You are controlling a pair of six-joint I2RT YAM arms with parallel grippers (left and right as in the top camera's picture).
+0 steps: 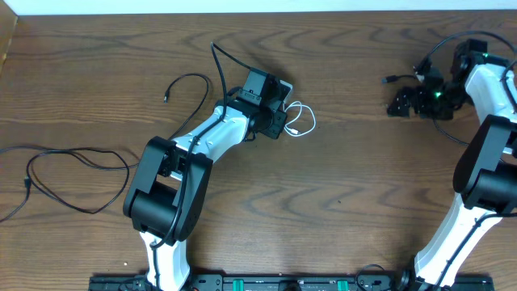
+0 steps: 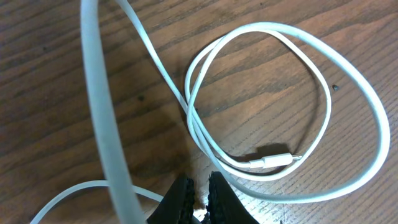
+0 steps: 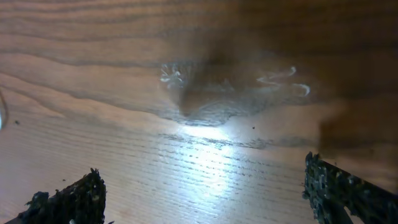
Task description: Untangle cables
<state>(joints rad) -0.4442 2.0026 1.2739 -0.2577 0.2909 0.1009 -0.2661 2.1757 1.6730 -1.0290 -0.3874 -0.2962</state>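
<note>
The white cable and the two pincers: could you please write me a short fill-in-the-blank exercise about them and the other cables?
1. The left pincer is ___ on the white cable.
2. The right pincer hangs with its jaws ___ over bare wood.
3. The long black cable lies near the ___ edge of the table.
Missing words: shut; open; left.
</note>
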